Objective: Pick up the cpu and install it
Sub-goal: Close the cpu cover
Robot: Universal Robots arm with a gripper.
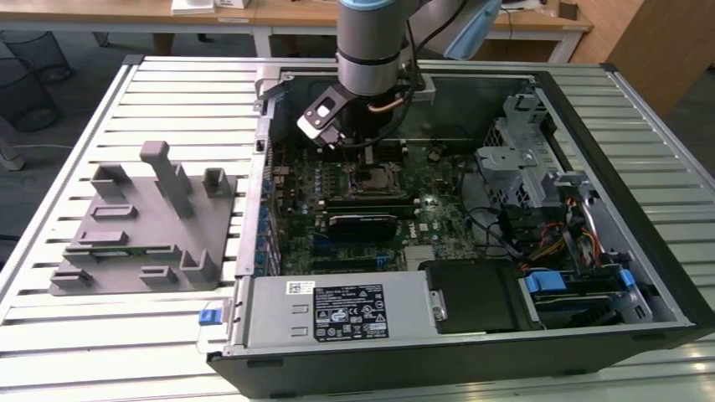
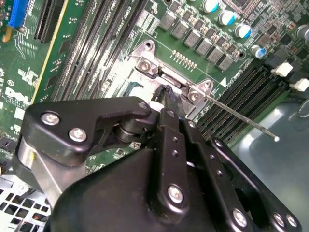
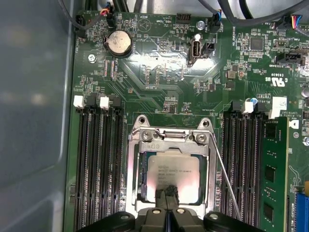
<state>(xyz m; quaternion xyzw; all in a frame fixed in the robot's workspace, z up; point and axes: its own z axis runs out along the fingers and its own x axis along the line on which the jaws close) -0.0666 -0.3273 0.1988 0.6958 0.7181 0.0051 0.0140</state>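
The cpu [image 3: 173,170], a small square chip with a pale metal top, lies flat inside the socket frame [image 3: 140,166] on the green motherboard [image 3: 159,72]. My gripper [image 3: 168,192] hangs right over the chip's near edge with its two black fingers pressed together, the tips at or just above the chip; I cannot tell whether they touch it. In the second wrist view the gripper [image 2: 166,93] points down at the socket, where a sliver of the cpu [image 2: 155,104] shows. The thin socket lever [image 3: 226,176] stands out at a slant. In the exterior view the arm reaches into the case above the socket [image 1: 372,180].
Black memory slots [image 3: 99,164] flank the socket, and a green memory stick [image 3: 273,169] stands beside one bank. The open computer case [image 1: 625,209] holds a drive cage [image 1: 516,159], cables and a power supply [image 1: 335,310]. A grey fixture [image 1: 134,226] sits on the slatted table at the exterior view's left.
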